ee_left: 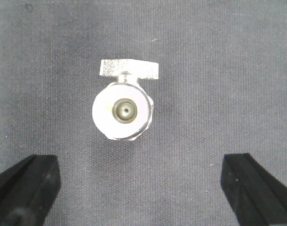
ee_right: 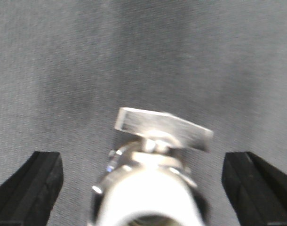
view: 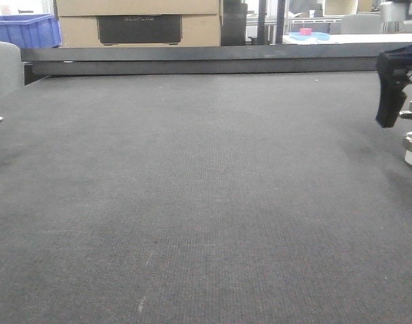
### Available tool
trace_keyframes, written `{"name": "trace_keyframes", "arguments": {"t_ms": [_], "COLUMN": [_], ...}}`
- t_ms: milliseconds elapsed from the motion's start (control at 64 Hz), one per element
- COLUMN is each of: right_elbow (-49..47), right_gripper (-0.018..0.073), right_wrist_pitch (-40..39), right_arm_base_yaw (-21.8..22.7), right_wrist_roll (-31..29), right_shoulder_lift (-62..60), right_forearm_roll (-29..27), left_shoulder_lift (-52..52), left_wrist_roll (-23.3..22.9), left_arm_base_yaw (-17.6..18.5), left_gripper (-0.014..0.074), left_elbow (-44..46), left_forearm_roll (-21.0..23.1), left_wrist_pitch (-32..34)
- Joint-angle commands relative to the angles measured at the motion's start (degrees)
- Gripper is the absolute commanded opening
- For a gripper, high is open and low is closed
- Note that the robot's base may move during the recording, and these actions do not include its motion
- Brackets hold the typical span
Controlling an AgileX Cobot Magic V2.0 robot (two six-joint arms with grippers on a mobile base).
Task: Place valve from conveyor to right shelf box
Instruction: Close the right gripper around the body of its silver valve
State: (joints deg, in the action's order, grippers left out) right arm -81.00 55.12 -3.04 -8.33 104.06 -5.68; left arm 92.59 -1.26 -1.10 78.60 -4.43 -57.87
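Right gripper [ee_right: 144,188]: jaws spread wide, nothing held. Its two black fingers [ee_right: 33,186] stand at either edge of the wrist view. The valve [ee_right: 150,165] rises between them, clear of both, and is close and blurred, filling the lower middle of that view.

The valve stands on end, with its long axis vertical and pointing up at the camera and a white cap [ee_right: 143,209] uppermost. The lever [ee_right: 164,128] juts from the side away from the wrist. Its bar lies roughly parallel to the line on which the jaws close, so it does not cross their path.

The front view agrees. At the right edge, one right finger hangs just beside the valve, its tip about level with the body and not touching. The valve's lower end rests on the conveyor [view: 206,202].

Left gripper [ee_left: 141,188]: jaws likewise fully open and empty. A second valve [ee_left: 123,113] stands upright on the conveyor ahead of the fingertips, not between them. It appears smaller and sharp, so this gripper is judged to be higher and further off.

Judgement: the right arm is the nearer. The coming move looks like a short straight descent, followed by closing across the metal body below the lever.

Risk: an upright valve may tip if one jaw meets it first.

The shelf and its box are not in view.
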Motion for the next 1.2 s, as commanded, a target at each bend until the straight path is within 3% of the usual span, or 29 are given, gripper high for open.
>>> {"name": "trace_keyframes", "arguments": {"t_ms": [0,125,235,344,500,891,1188], "right_elbow": [-0.55,-0.55,-0.55,-0.55,-0.55,2.83,7.97], "right_gripper": [0.0568,0.0536,0.0419,0.0246,-0.0172,-0.0154,-0.0154], "right_wrist_pitch": [-0.43,0.27,0.50,0.50,1.99,1.27,-0.44], "right_arm_base_yaw": [-0.03,-0.03,-0.03,-0.03,-0.03,-0.03,-0.03], "right_wrist_roll": [-0.38,-0.38,-0.38,-0.38,-0.38,-0.38,-0.38], "right_shoulder_lift": [0.17,0.17,0.17,0.17,0.02,-13.14,-22.29], "right_forearm_roll": [0.00,2.37,2.87,2.87,3.03,-1.39,-1.76], "left_shoulder_lift": [-0.23,-0.23,-0.23,-0.23,-0.23,1.60,8.49], "left_wrist_roll": [-0.44,-0.44,-0.44,-0.44,-0.44,1.74,7.88], "left_arm_base_yaw": [0.10,0.10,0.10,0.10,0.10,-0.43,-4.36], "left_gripper": [0.0598,0.0598,0.0598,0.0598,0.0598,0.0598,0.0598], "left_elbow": [0.41,0.41,0.41,0.41,0.51,9.07,11.52], "left_forearm_roll": [0.30,0.30,0.30,0.30,0.30,0.31,5.47], "left_wrist_pitch": [-0.15,-0.84,-0.94,-1.11,-0.95,-8.45,-9.20]}}
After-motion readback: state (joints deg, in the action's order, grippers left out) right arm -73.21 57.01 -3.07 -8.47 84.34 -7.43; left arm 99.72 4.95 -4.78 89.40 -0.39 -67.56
